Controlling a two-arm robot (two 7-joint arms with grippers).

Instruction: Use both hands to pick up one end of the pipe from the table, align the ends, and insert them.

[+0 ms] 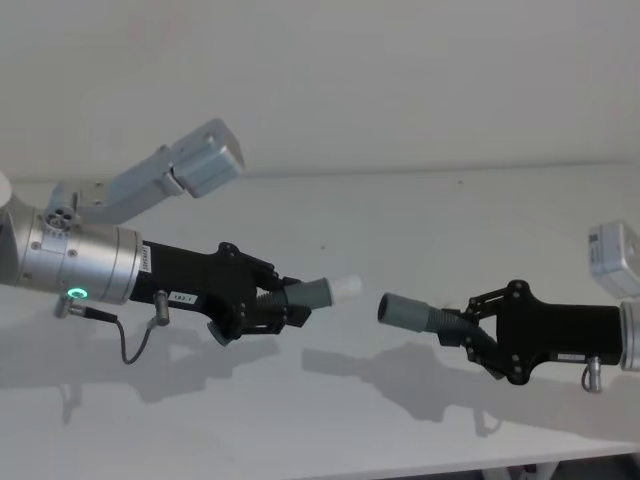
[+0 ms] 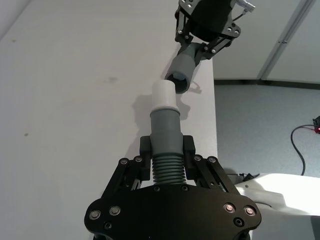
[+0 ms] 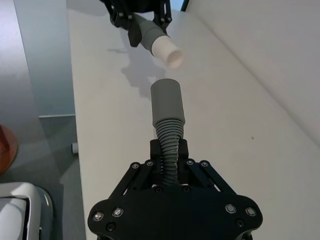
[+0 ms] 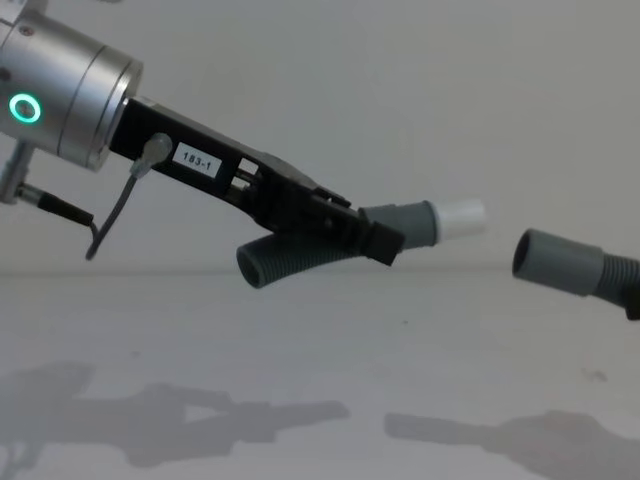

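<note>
Left arm: silver cylindrical wrist with a green ring light at its 6 o'clock edge and a cluster of round ports on the top side. A pale grey box-shaped module sits on a bracket at 1 o'clock of the wrist. Thin black cable loops from a metal plug beneath. Left gripper: matte black body, scissor-link fingers, silver screw heads at the pivots, small white number label reading 183-1. Right gripper: same black linkage and screws, a small label on its body, silver wrist at the 3 o'clock edge, a white module above it
</note>
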